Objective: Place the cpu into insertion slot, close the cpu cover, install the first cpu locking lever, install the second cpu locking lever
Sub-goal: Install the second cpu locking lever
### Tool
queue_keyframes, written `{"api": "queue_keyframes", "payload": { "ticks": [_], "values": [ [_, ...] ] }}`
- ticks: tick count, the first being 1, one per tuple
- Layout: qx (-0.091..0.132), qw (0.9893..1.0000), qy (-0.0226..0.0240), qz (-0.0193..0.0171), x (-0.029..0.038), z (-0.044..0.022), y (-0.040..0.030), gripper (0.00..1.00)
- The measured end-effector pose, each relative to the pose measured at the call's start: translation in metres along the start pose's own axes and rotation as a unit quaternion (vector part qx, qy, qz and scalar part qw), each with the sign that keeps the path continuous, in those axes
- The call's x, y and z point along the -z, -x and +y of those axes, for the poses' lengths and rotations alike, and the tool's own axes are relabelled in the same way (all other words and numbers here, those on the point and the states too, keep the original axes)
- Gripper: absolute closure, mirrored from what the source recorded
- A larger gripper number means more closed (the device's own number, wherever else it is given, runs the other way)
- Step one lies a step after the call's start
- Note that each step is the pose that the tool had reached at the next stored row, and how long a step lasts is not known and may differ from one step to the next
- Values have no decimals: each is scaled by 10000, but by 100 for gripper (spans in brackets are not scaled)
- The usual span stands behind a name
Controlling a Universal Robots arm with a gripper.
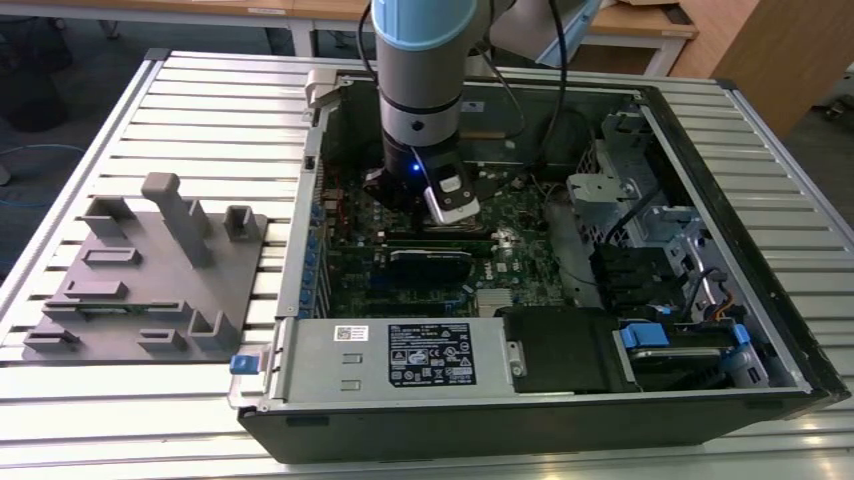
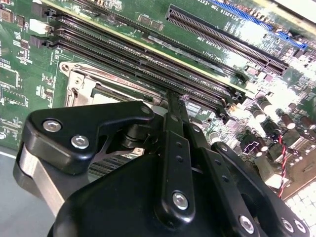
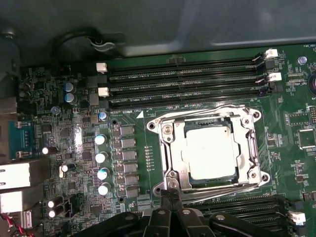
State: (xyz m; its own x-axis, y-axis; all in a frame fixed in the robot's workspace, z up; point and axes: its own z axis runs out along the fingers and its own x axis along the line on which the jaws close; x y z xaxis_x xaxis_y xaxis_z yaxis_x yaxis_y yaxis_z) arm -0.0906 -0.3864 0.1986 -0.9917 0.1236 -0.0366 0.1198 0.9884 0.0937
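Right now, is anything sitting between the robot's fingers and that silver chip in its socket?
Nothing visible. In the first wrist view the fingers come down at the socket's edge, and the cpu lies in the insertion slot under the cpu cover.

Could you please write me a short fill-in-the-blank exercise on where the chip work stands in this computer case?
1. The dull silver square cpu lies inside the ____.
2. The thin silvery cpu cover frames the chip through its square ____.
3. The black pincer is at the socket's rim on the ____ circuit board.
4. In the exterior view, the grey moulded fixture tray lies on the slatted table at the open case's ____ side.

Missing words: insertion slot; window; green; left
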Motion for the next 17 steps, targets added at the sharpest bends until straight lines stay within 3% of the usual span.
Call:
{"api": "queue_keyframes", "payload": {
  "ticks": [6, 17],
  "values": [
    [-4, 10000, 80, 9, -11, -4, -13, 90],
    [-4, 9999, 101, 13, -49, -27, -56, 90]
  ]
}}
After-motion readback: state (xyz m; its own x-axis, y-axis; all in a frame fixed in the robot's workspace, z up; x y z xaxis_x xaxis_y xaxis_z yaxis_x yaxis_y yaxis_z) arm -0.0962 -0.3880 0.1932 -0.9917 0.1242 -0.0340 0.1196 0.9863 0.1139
